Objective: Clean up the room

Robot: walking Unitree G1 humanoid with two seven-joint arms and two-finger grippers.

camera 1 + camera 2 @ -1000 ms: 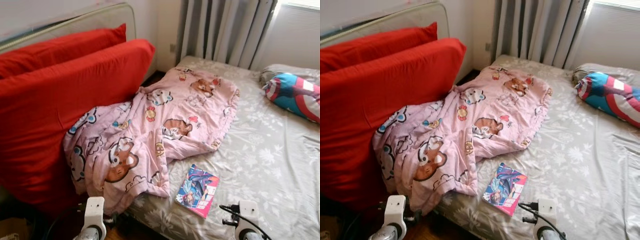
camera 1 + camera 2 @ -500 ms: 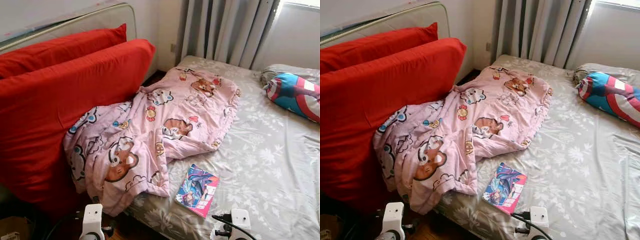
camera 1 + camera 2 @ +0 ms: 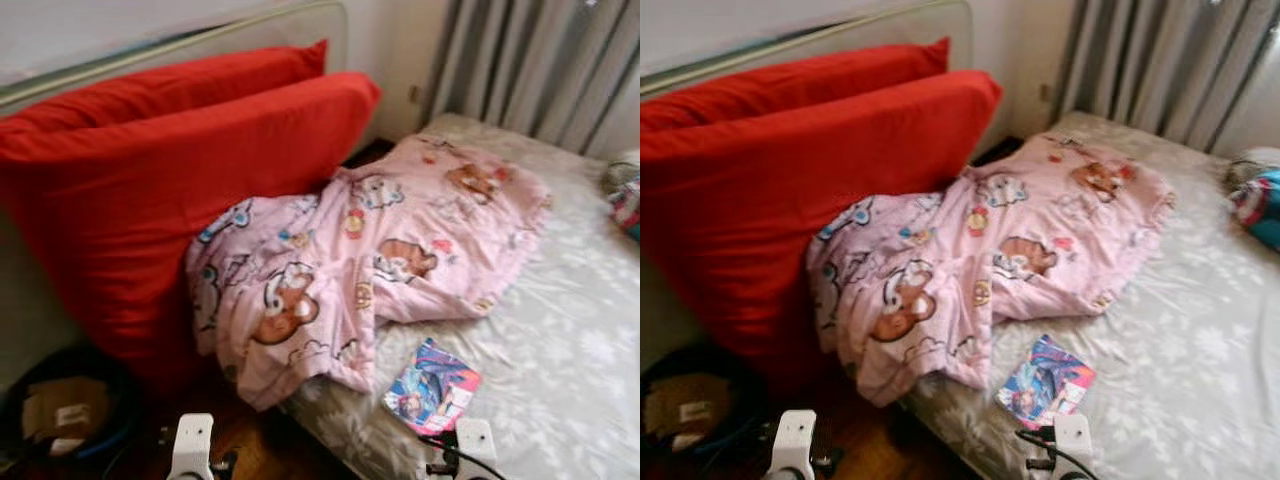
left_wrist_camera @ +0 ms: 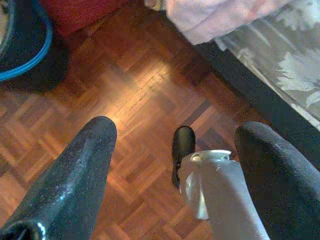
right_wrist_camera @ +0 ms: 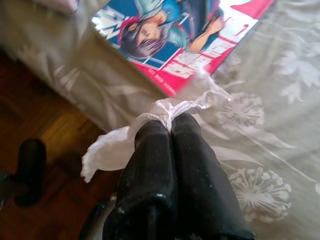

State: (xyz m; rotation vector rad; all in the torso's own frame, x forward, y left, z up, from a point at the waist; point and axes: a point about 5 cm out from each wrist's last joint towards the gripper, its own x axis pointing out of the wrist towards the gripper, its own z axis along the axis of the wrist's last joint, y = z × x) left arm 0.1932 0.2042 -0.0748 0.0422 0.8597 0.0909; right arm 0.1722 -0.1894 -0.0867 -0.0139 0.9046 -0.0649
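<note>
Now the head views sit further toward the robot's left than half a second ago: the red cushions (image 3: 190,170) take up more of the picture, the striped blue pillow (image 3: 1262,205) has slid to the far edge, and a dark bin (image 3: 62,415) with a blue rim and a brown packet inside has come into sight on the parquet floor (image 4: 125,115). The things themselves have not shifted, so I judge this a turn of the robot toward the bin rather than any move of the bedding. The right tool (image 5: 172,125) has its two black fingers pressed together on a scrap of crumpled white plastic wrapper (image 5: 150,125), which hangs over the edge of the bed (image 3: 1200,350), just this side of a comic book (image 3: 1045,382) lying on the grey flowered sheet. The left tool (image 4: 175,150) is spread wide and empty, high over the floor, with the bin off beyond one finger and the pink cartoon blanket (image 3: 370,260) draped over the bed edge ahead of it. Dropping the wrapper into the bin looks like the likely next step, with book and blanket left to tidy. The book cover carries small print in pale panels, too blurred to read; no brand or label is legible anywhere
</note>
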